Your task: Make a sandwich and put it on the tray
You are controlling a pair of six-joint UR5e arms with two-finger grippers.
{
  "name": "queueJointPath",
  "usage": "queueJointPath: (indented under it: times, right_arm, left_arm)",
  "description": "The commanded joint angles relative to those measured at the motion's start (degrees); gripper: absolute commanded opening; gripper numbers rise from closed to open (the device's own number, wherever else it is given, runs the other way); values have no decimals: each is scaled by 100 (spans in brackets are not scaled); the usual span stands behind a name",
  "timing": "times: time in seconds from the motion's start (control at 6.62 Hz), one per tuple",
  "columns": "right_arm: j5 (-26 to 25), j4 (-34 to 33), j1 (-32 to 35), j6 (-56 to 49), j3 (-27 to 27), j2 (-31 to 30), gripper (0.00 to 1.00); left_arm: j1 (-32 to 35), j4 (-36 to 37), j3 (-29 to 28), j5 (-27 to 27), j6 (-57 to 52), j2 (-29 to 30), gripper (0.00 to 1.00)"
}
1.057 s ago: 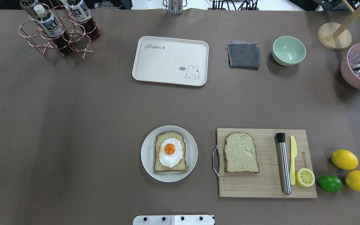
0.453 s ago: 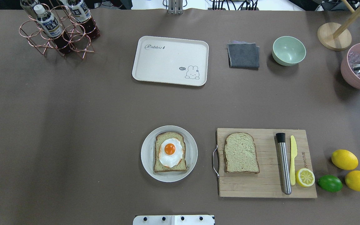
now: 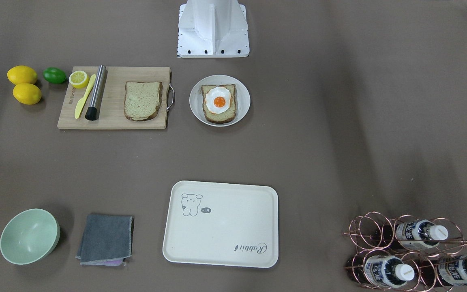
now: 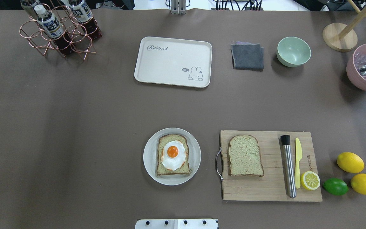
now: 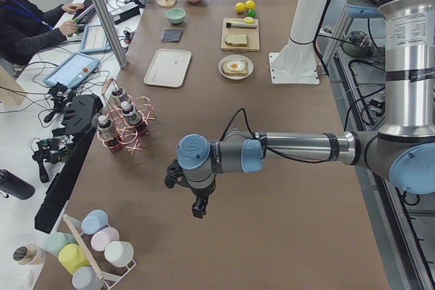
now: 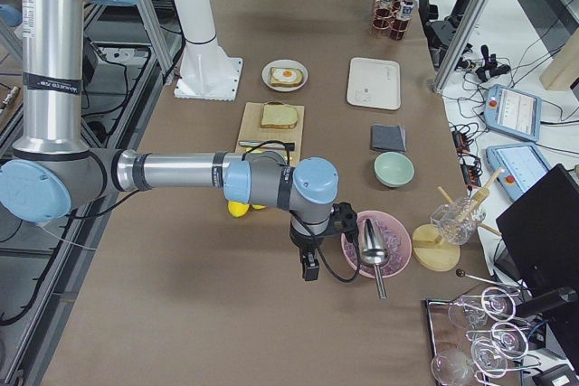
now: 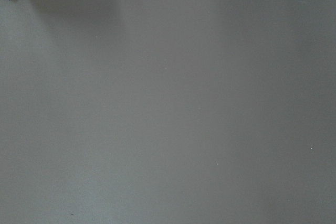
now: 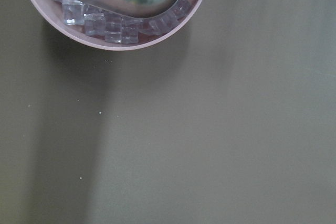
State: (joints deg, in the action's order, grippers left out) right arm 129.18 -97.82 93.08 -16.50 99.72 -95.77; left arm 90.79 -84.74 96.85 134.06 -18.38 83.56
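One bread slice (image 4: pixel 162 168) lies on a round white plate (image 4: pixel 149 156) with a fried egg (image 4: pixel 173 155) on top. A second bread slice (image 4: pixel 245 156) lies bare on the wooden cutting board (image 4: pixel 265 189) to its right. The cream tray (image 4: pixel 167 66) sits empty at the table's far middle. My left gripper (image 5: pixel 198 208) hangs over bare table at the far left end, seen only in the exterior left view. My right gripper (image 6: pixel 310 270) hangs by the pink bowl (image 6: pixel 375 243), seen only in the exterior right view. I cannot tell whether either is open.
A steel muddler (image 4: pixel 288 167), a yellow knife (image 4: pixel 297 162) and a half lemon (image 4: pixel 310 180) lie on the board. Lemons (image 4: pixel 350 162) and a lime (image 4: pixel 335 186) lie beside it. A grey cloth (image 4: pixel 247 56), green bowl (image 4: pixel 293 51) and bottle rack (image 4: pixel 59 30) stand at the back.
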Motion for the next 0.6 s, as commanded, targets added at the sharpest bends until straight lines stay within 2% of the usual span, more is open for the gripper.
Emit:
queueJointPath:
  times: [0.0, 0.45]
  right_arm:
    - [369, 0, 0, 408, 12, 32, 100]
    - [336, 9, 0, 402, -14, -12, 100]
  left_arm:
    - [0, -7, 1, 6, -8, -7, 99]
    - [0, -33, 9, 6, -16, -7, 99]
